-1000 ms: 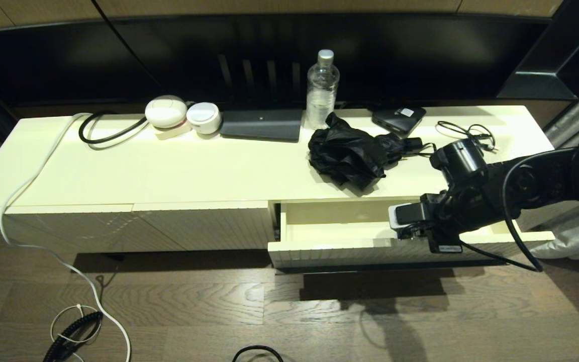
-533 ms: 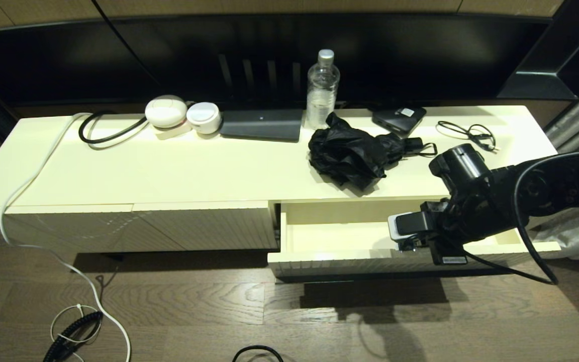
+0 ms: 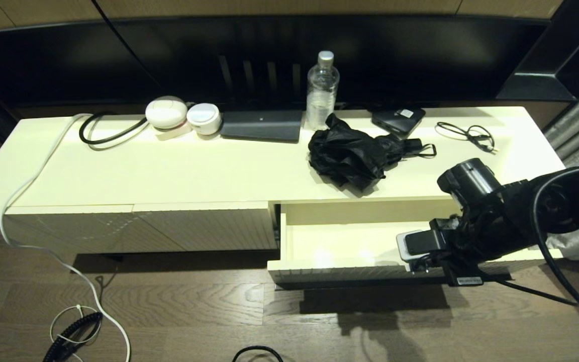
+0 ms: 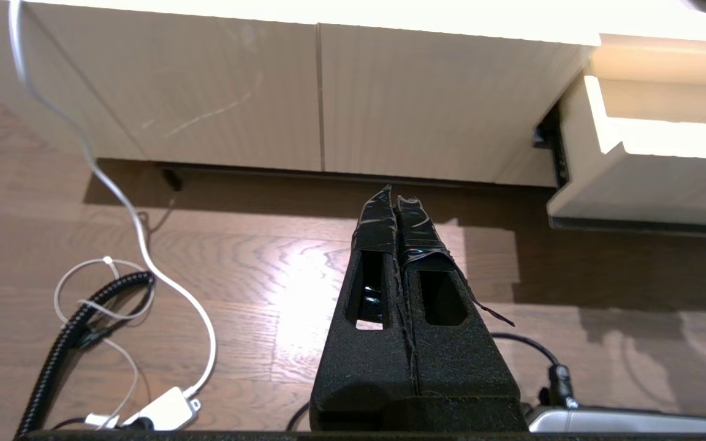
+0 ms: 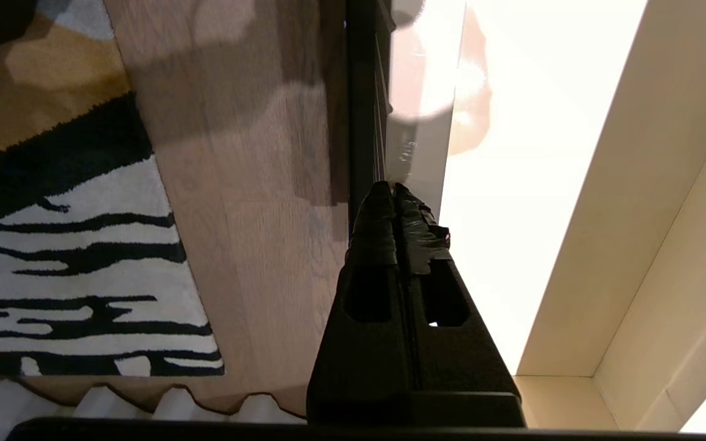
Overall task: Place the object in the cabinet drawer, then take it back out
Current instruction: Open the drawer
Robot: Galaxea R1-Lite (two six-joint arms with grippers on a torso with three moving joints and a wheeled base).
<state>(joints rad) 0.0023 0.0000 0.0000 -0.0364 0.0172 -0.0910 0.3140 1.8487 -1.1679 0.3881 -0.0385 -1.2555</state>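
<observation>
At drawer front: right gripper [image 5: 394,191] with fingers closed, seemingly hooked at the cabinet drawer [image 3: 329,265] edge, pulling it open. Umbrella [image 3: 350,156] on table above, untouched. Next: release, reach up, grasp umbrella. Left gripper [image 4: 397,199] parked, fingers closed.

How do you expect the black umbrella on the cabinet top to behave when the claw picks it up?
The umbrella is loose, wrinkled fabric, so it will probably sag and shift. Its short handle looks rigid, likely the firmer hold. Lying in a flattened heap, it seems unlikely to roll.
</observation>
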